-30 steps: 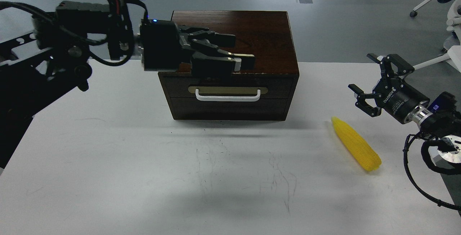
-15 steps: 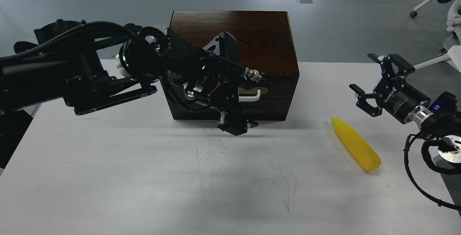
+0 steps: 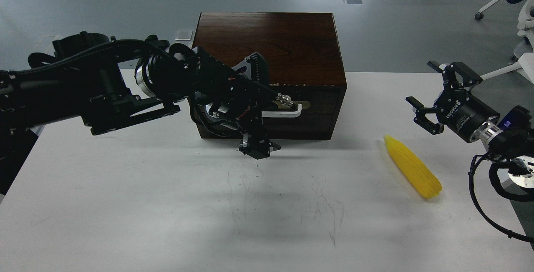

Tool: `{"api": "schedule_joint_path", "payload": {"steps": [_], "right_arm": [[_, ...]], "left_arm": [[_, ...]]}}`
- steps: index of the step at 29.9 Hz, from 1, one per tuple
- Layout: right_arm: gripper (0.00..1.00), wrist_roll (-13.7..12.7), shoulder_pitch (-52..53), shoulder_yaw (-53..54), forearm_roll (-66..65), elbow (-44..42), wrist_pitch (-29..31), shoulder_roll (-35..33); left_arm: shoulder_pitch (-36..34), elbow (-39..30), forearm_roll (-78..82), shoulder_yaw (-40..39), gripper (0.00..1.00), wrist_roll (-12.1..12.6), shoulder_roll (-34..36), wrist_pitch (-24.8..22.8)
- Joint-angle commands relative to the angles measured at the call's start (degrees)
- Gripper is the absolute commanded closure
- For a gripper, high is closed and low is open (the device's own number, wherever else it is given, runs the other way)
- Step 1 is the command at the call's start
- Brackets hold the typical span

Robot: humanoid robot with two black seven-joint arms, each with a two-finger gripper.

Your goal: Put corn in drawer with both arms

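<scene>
- Left black two-finger gripper (image 3: 255, 148) is hanging low in front of the dark brown wooden cabinet (image 3: 267, 42), pointing down at the white table (image 3: 125, 205); from the head view it is dark and end-on, so I cannot tell whether its fingers are apart or together.
- I am seeing its tip below and left of the white bar handle (image 3: 283, 112) on the brass-coloured plate, and part of the handle is hidden behind the wrist, so I cannot tell how close the two are.
- Right black gripper marked ROBOTIQ (image 3: 429, 96) is hovering with its fingers spread wide and nothing between them, just beyond the narrow end of the corn, not touching it.
- I am finding the bright yellow tapered plastic-looking corn cob (image 3: 412, 166) lying on the table to the right of the cabinet, well apart from the dark brown drawer (image 3: 317, 105), which is sitting closed.
- I am judging the drawer-opening step as the one in hand, with the corn untouched.
- Risk: the left fingers may miss or slip off the thin handle because the wrist is blocking my view of it.
- Risk: pulling may drag the whole cabinet forward, since nothing is bracing it.
- Risk: the round cob may roll away if the right fingers are closing off-centre.
</scene>
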Motion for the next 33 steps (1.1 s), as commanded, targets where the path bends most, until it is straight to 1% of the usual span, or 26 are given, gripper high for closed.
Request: {"api": "schedule_joint_path", "payload": {"steps": [1, 25, 29, 33], "right_arm": [[0.01, 0.0, -0.1, -0.1, 0.0, 0.0, 0.0, 0.0], [0.01, 0.0, -1.0, 0.1, 0.0, 0.0, 0.0, -0.1], [0.01, 0.0, -1.1, 0.1, 0.0, 0.0, 0.0, -0.2], [0.01, 0.0, -1.5, 0.1, 0.0, 0.0, 0.0, -0.2]], "left_arm": [[0.0, 1.2, 0.0, 0.1, 0.02, 0.0, -0.6, 0.0], [0.5, 3.8, 0.0, 0.2, 0.02, 0.0, -1.8, 0.0], [0.3, 4.0, 0.0, 2.3, 0.02, 0.0, -2.4, 0.0], [0.6, 5.3, 0.0, 2.6, 0.02, 0.0, -2.6, 0.0]]}}
